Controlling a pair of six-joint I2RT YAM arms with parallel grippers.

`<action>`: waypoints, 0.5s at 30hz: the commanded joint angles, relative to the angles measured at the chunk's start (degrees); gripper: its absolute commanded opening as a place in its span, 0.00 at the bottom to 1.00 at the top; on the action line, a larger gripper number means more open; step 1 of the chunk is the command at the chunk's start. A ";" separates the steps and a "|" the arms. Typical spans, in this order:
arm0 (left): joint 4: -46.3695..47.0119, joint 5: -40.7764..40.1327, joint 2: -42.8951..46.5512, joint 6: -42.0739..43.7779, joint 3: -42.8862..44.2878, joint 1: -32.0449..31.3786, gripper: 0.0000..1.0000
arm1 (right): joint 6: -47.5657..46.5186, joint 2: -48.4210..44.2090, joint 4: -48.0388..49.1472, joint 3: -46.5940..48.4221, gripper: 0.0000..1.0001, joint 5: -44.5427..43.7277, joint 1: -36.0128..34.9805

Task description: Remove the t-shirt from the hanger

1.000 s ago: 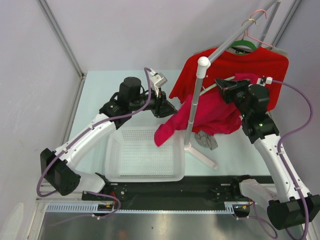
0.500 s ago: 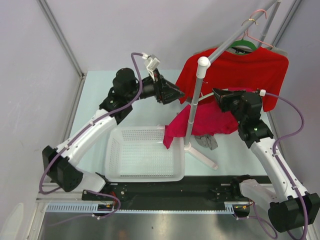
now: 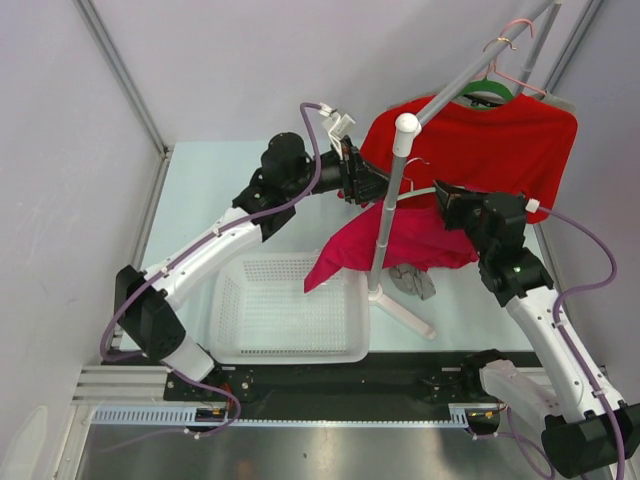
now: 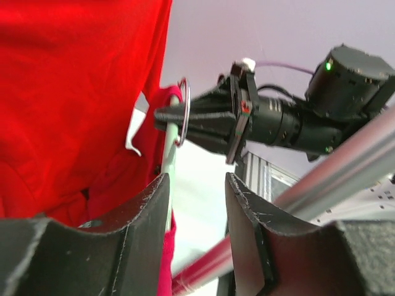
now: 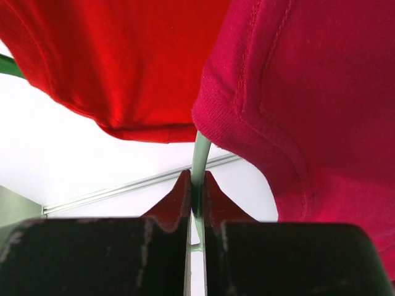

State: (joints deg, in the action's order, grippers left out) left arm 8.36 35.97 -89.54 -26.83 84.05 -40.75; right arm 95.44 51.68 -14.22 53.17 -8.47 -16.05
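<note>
The crimson t-shirt (image 3: 410, 243) hangs bunched off the pale grey-green hanger (image 3: 418, 191), one end drooping over the basket. My right gripper (image 3: 443, 192) is shut on the hanger's arm. In the right wrist view its jaws (image 5: 196, 188) pinch the thin green hanger (image 5: 199, 153) just below the t-shirt's collar (image 5: 321, 92). My left gripper (image 3: 378, 188) is beside the rack pole, just left of the hanger's hook. In the left wrist view it (image 4: 196, 209) stands open and empty, with the hanger (image 4: 169, 151), its silver hook (image 4: 184, 111) and the t-shirt (image 4: 117, 182) ahead.
A brighter orange-red t-shirt (image 3: 490, 140) hangs on a dark green hanger (image 3: 485, 92) from the sloping rack rail, with a pink wire hanger (image 3: 520, 45) above. The rack's upright pole (image 3: 385, 235) stands between the arms. A white basket (image 3: 290, 312) lies front left; a grey cloth (image 3: 412, 281) lies by the rack foot.
My left arm has swung up and right, from the t-shirt's low end by the basket to the hanger's hook. The t-shirt's loose end still hangs over the basket. The right gripper has kept its hold.
</note>
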 commanded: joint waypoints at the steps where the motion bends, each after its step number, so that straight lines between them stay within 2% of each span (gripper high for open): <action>1: 1.66 -1.60 -1.34 2.22 5.24 -1.95 0.46 | 3.53 -1.06 1.30 3.43 0.00 -2.52 -1.08; 11: -0.27 -4.15 -5.38 3.80 8.23 -3.10 0.41 | 3.44 -1.67 0.86 4.23 0.00 -3.66 -2.40; 15: -1.32 -4.50 -7.23 4.06 10.16 -3.19 0.35 | 3.35 -1.23 1.21 4.40 0.00 -4.10 -3.28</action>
State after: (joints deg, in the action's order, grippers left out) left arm 7.79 33.17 -95.31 -24.45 90.32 -43.90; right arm 97.06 51.66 -16.25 53.52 -11.44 -18.09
